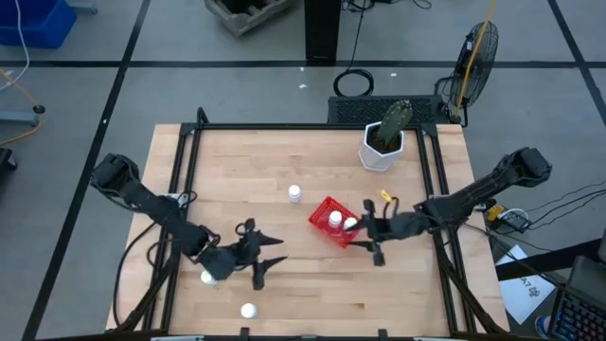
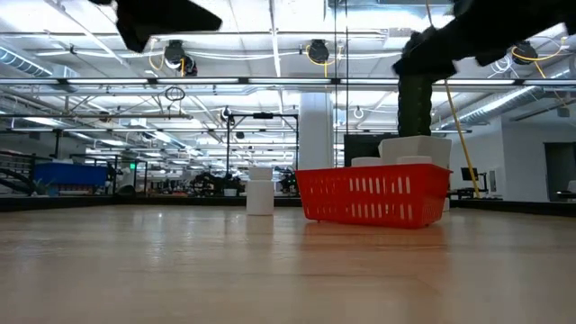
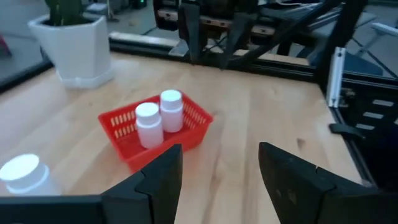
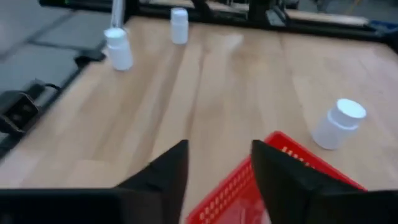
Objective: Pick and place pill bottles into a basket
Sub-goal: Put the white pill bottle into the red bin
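Note:
The red basket sits right of the table's middle with two white pill bottles standing upright in it. A third bottle stands on the table just left of the basket. Two others stand at the near left. My left gripper hovers open, left of the basket and pointing toward it, with nothing between its fingers. My right gripper hovers open at the basket's right edge, above its rim, also holding nothing.
A white pot with a green plant stands at the far right of the table. A black frame rail runs along the table's far edge and sides. Bare wood lies between the basket and the near edge.

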Robot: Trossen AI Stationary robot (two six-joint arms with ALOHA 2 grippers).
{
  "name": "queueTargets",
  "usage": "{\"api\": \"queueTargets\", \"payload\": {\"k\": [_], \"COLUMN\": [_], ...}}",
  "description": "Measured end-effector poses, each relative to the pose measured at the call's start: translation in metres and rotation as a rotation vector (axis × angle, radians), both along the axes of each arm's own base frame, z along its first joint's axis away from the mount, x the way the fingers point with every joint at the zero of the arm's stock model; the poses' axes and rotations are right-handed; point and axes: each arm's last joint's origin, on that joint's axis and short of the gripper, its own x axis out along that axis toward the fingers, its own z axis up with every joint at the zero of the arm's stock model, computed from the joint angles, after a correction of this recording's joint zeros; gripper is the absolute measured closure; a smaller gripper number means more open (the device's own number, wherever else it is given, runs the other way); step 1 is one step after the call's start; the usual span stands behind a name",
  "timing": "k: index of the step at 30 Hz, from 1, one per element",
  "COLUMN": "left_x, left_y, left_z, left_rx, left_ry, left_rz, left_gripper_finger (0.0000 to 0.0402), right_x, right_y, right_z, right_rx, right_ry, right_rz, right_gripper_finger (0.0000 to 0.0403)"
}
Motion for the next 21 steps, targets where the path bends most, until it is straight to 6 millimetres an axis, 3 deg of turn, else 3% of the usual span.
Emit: {"api": "queueTargets", "payload": {"k": [7, 17, 21], "left_x": [-0.016, -0.039, -0.045], "left_y": [-0.02, -0.046, -0.05], "left_z": [-0.001, -0.003, -0.005], "left_rx": [0.025, -0.246, -0.256], "left_ry": [0.02, 0.066, 0.098], "left_rz": [-0.086, -0.214, -0.246], "left_gripper_finger": [0.0186, 0.0185, 0.0185], "right_x": [-0.039, -0.065, -0.07], "right_y": [0.009, 0.016, 0.017], "right_z": [-0.008, -0.034, -0.038], "right_rx": [0.042, 0.152, 0.183], "right_ry": [-0.038, -0.07, -0.132], "right_rz": [0.0, 0.026, 0.052], "right_gripper_finger": [0.0391, 0.0402, 0.0401]}}
